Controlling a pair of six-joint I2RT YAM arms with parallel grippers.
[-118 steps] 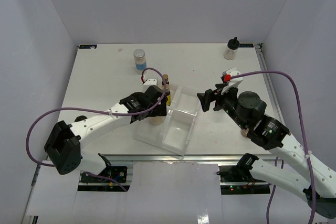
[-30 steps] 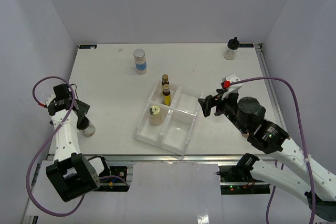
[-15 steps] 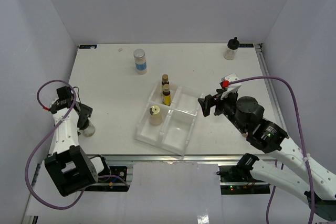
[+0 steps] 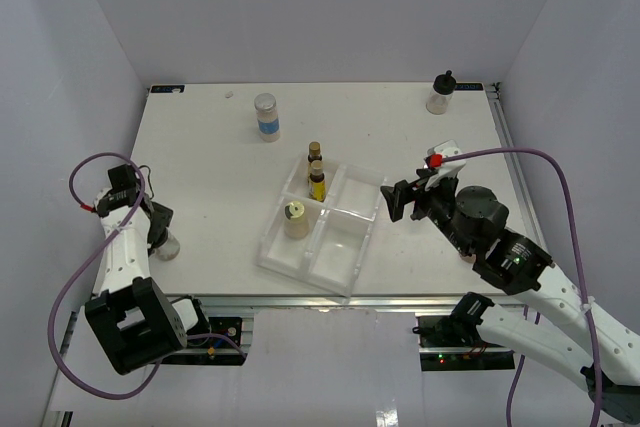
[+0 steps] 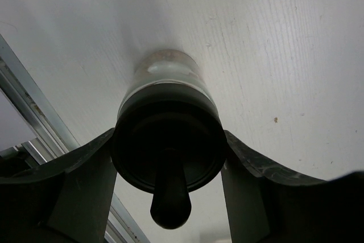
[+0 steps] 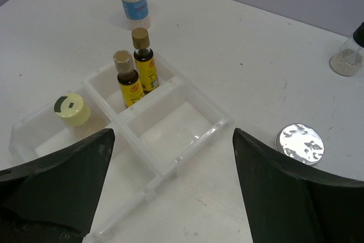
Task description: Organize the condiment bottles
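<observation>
Left wrist: left gripper jaws flank the black-capped jar at its cap, clamp uncertain; jar likely light, rigid, slick glass, better held below cap; right gripper spread, empty.

A white table stands enclosed by plain pale lavender walls.

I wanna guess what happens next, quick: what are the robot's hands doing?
Left gripper: shut on the black-capped jar.
Right gripper: open, holding nothing.
</observation>
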